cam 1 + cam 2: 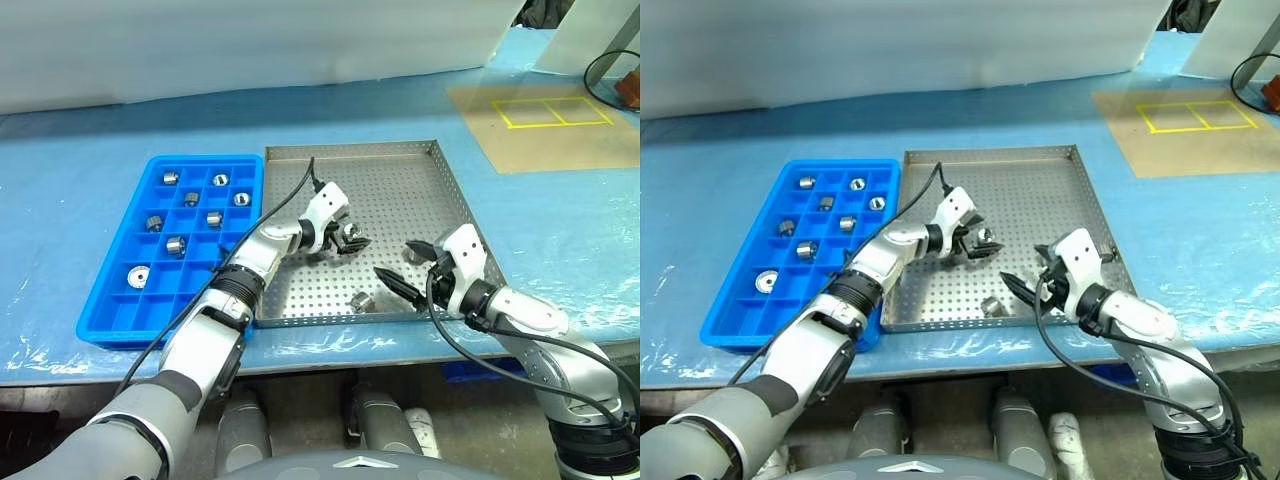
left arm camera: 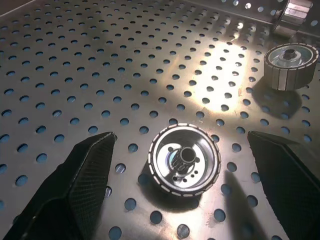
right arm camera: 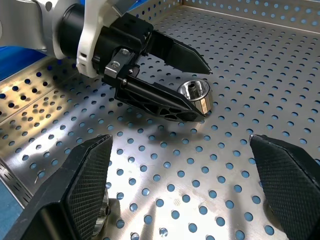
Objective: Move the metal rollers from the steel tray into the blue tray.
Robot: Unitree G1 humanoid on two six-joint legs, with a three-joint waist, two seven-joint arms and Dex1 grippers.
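Left gripper at frame centre, jaws spread, straddling roller lying on steel tray, bore axis upward. Right gripper jaws spread, farther off. Blue tray at left.

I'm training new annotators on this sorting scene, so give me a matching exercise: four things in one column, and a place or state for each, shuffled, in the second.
Things:
1. left gripper
2. right gripper
3. blue tray
4. roller near the steel tray's front rim

Places or states:
A. holds several rollers in its compartments
B. open, fingers either side of a roller on the perforated metal
C. open, nothing between its fingers
D. lies alone, no fingers around it

Pairs: 1-B, 2-C, 3-A, 4-D
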